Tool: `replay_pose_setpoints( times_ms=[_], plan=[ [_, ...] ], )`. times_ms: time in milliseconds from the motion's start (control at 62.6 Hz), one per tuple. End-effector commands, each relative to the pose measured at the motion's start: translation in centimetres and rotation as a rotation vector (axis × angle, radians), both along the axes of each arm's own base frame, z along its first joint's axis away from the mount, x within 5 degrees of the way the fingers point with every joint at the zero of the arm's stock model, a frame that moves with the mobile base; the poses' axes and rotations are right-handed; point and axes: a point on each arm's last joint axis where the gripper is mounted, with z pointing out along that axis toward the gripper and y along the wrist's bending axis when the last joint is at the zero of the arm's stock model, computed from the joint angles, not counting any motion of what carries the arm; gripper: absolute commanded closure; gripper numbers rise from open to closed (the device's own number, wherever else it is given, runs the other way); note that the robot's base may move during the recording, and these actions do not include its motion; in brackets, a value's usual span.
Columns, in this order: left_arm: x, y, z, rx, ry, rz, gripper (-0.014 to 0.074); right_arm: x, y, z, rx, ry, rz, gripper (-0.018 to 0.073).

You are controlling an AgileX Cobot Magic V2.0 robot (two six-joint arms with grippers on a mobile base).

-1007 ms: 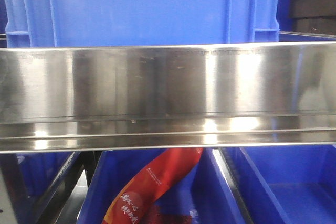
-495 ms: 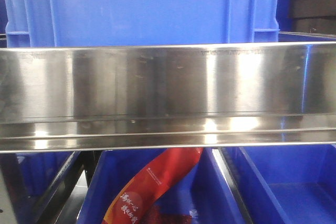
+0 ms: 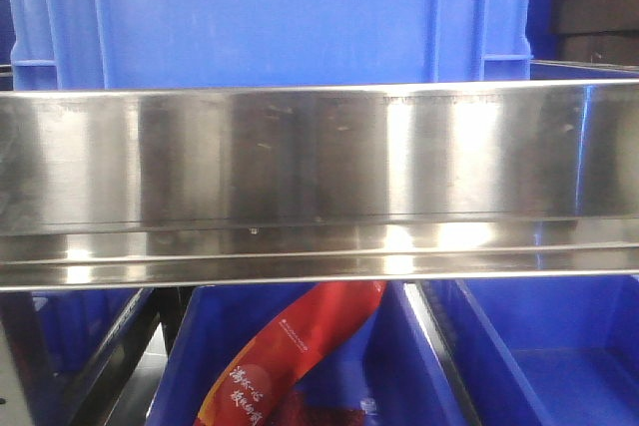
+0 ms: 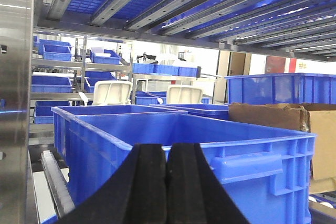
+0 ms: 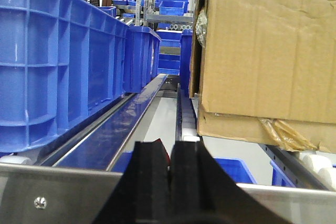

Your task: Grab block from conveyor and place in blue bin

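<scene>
No block shows in any view. My left gripper (image 4: 167,148) is shut and empty, its black fingers pressed together in front of a large blue bin (image 4: 220,145) on a rack. My right gripper (image 5: 170,146) is shut with nothing held. It sits over a steel rail (image 5: 58,192), and a bit of red shows behind its left finger. In the front view a steel shelf rail (image 3: 319,187) fills the middle, with a blue bin (image 3: 270,17) above it and open blue bins (image 3: 559,346) below. Neither gripper shows there.
A red printed packet (image 3: 290,346) lies in the lower middle bin. A cardboard box (image 5: 262,51) stands on the right of the right wrist view, with tall blue bins (image 5: 52,66) on the left and a roller track between them. Another cardboard box (image 4: 315,124) sits behind the left bin.
</scene>
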Motion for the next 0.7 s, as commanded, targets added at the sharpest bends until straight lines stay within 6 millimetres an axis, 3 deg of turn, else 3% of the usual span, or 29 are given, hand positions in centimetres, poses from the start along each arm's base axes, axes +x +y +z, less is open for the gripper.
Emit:
replay_pose_setpoints(
  times_ms=[0, 384, 495, 575, 687],
  plan=[
    [-0.1, 0.1, 0.1, -0.012, -0.012, 0.008, 0.0708, 0.0, 0.0, 0.2, -0.003, -0.029, -0.006, 0.0721],
    [0.2, 0.0, -0.6, 0.002, 0.003, 0.01, 0.0708, 0.0, 0.0, 0.2, -0.003, -0.029, -0.006, 0.0721],
    [0.6, 0.1, -2.0, 0.116, -0.05, 0.078, 0.0708, 0.0, 0.0, 0.2, -0.003, -0.029, -0.006, 0.0721],
    [0.7, 0.4, -3.3, 0.06, -0.026, 0.115, 0.0708, 0.0, 0.0, 0.2, -0.003, -0.029, -0.006, 0.0721],
    [0.8, 0.9, -5.8, 0.125, 0.015, 0.216, 0.0708, 0.0, 0.0, 0.2, -0.003, -0.029, -0.006, 0.0721]
  ],
)
